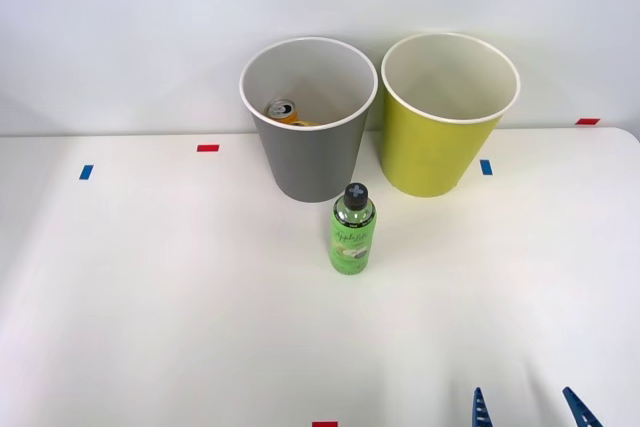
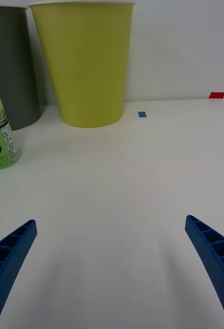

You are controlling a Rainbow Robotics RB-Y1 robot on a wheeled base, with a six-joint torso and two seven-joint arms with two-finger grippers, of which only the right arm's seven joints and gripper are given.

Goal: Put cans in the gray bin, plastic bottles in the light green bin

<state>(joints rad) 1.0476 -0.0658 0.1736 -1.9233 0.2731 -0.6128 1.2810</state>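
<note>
An orange-and-white can lies inside the gray bin at the back of the table. Beside it on the right stands the light green bin; its inside looks bare. The green plastic bottle with a black cap stands upright just in front of the two bins. My right gripper is open at the table's near edge, well to the right of the bottle and nearer to me, with nothing between its blue fingers. In the right wrist view the gripper faces the light green bin, with the bottle and the gray bin at the edge.
Small red tape marks and blue tape marks dot the white table. A white wall rises right behind the bins.
</note>
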